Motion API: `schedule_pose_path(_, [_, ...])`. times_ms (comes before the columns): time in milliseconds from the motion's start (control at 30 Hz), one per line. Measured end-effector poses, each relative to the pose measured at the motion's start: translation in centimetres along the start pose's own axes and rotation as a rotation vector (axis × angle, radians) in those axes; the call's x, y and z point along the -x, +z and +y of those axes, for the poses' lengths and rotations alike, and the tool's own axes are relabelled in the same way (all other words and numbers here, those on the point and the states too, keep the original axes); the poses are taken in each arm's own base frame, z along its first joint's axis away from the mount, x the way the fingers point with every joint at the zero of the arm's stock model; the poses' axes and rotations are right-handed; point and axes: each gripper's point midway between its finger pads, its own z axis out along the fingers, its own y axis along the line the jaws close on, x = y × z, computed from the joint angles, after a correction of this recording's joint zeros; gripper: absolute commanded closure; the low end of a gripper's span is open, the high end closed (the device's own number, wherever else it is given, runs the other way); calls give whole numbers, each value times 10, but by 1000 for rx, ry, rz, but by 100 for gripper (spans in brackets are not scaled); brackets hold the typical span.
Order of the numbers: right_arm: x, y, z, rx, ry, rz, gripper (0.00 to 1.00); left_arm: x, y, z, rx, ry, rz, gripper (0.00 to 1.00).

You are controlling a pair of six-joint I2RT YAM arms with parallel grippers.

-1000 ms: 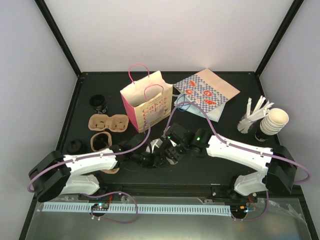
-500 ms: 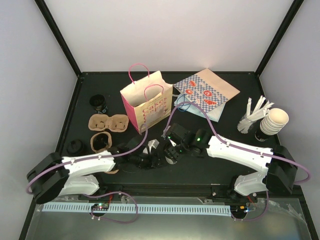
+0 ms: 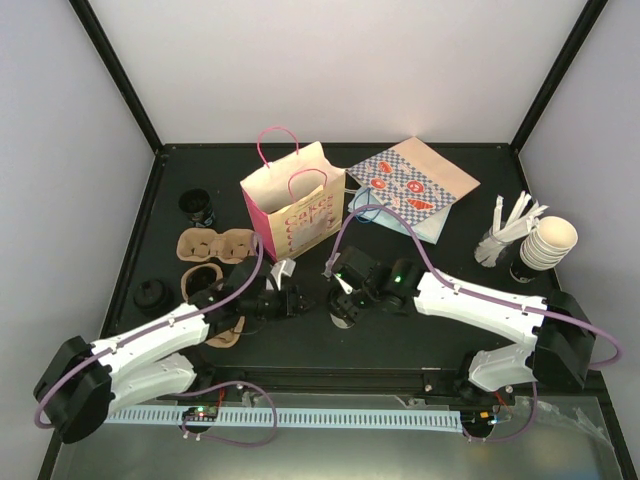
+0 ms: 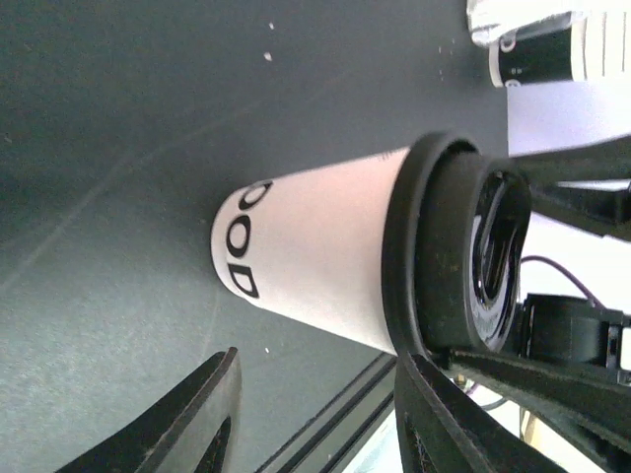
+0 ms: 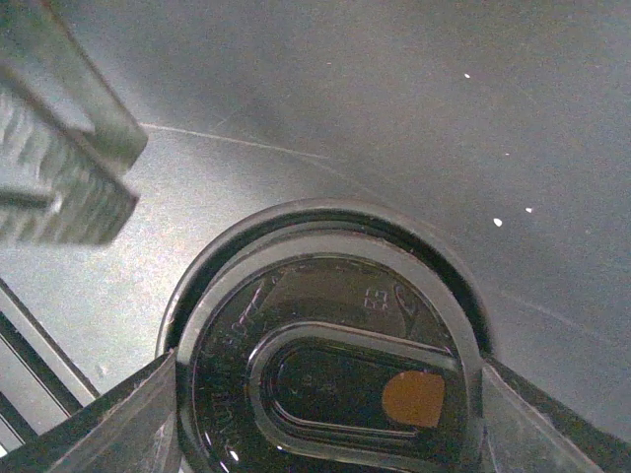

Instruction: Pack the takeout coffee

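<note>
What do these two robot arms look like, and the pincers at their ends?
The left arm and right arm have white shells with black joints and bases. A purple cable runs along each. Small green lights glow near the right wrist. The left gripper and right gripper are dark, each with two fingers.

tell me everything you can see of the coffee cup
The takeout coffee is a small white paper cup with black letters near its base and a glossy black plastic lid with a tan spot. It stands upright on the dark table. The right hand clamps the lid's rim from two sides.
</note>
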Motion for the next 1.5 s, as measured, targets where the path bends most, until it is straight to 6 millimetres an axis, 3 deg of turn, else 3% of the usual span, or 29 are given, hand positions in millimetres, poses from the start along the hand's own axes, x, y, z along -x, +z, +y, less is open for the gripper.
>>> schedule_pose_path(167, [0, 0, 6, 15, -52, -2, 29, 18, -12, 4, 2, -4, -40, 54])
schedule_pose_path(400, [1, 2, 31, 66, -156, -7, 29, 35, -26, 2, -9, 23, -74, 53])
schedule_pose_path(800, [0, 2, 50, 106, -271, -4, 28, 21, -25, 7, -31, 34, -7, 52])
schedule_pose_path(1067, [0, 2, 51, 111, -289, -1, 28, 5, -19, 13, -63, 18, 60, 52])
schedule_pose_path(1500, [0, 3, 53, 117, -297, 2, 28, 2, -7, 12, -98, 18, 106, 52])
